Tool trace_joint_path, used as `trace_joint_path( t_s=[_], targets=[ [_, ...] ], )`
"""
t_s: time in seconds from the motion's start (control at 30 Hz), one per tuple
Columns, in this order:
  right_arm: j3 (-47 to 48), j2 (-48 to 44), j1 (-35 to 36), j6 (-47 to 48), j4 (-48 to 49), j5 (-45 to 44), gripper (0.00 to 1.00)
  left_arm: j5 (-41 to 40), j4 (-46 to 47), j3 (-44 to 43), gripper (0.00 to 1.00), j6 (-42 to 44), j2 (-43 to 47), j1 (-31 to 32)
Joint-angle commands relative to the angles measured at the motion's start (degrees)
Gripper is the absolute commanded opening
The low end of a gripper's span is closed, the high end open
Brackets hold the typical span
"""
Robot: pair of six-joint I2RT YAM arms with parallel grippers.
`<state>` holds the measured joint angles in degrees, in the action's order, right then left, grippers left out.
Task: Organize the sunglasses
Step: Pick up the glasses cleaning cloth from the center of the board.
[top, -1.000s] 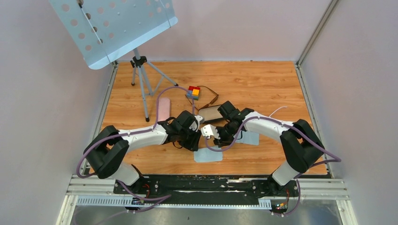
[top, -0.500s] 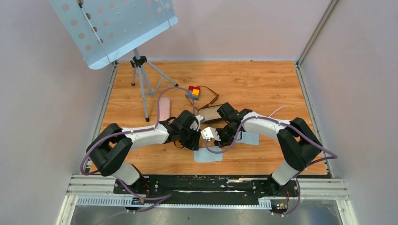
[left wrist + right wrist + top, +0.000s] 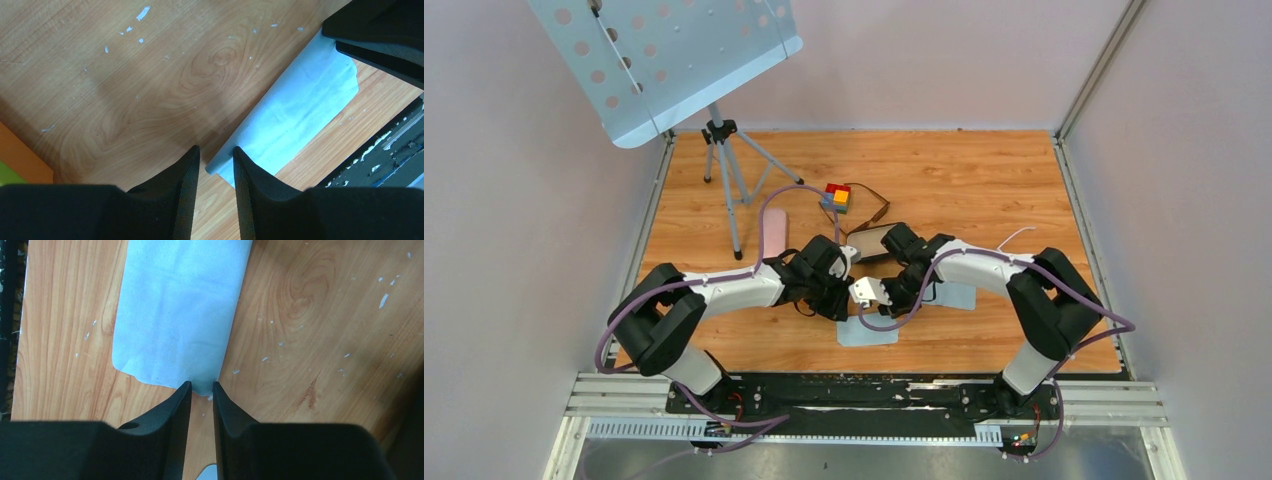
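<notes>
Two pincers of mine meet at the middle of the worktop. My left pincer stands slightly apart and empty, its tips over a corner of the near cloth. My right pincer, also narrowly apart, points at another corner of the same cloth. The sunglasses lie just beyond both, midway between the side edges, near a block.

Wooden table, two pale blue cloths, pink case, coloured blocks, sunglasses, tripod feet
</notes>
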<state>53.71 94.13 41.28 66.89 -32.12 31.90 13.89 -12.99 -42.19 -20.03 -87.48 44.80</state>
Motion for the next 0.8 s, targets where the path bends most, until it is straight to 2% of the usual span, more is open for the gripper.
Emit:
trace_joint_path(
  t_s=[0.0, 0.1, 0.27, 0.33, 0.67, 0.77],
  targets=[
    [1.0, 2.2, 0.9, 0.2, -2.1, -1.4, 0.25, -2.2, -3.6, 0.7, 0.35, 1.2, -0.1, -0.3],
    [1.2, 2.4, 1.0, 0.0, -2.2, -1.5, 0.21, -2.3, -4.4, 0.5, 0.34, 1.3, -0.5, -0.3],
    [1.3, 2.4, 1.0, -0.4, -2.1, -1.6, 0.08, -2.2, -4.2, 0.9, 0.32, 0.9, -0.6, -0.3],
    [1.3, 2.2, 0.9, -0.9, -2.1, -2.0, 0.07, -2.3, -4.2, 1.0, 0.30, 0.9, -0.5, -0.3],
    [1.4, 0.9, 0.6, -1.9, -1.9, -2.9, 0.23, -2.5, -4.7, 1.1, 0.28, 1.2, -0.5, -0.3],
    [2.0, 1.1, 0.6, -2.4, -1.9, -2.4, 0.26, -2.4, -4.5, 1.2, 0.24, 1.3, -0.7, -0.3]
  ],
)
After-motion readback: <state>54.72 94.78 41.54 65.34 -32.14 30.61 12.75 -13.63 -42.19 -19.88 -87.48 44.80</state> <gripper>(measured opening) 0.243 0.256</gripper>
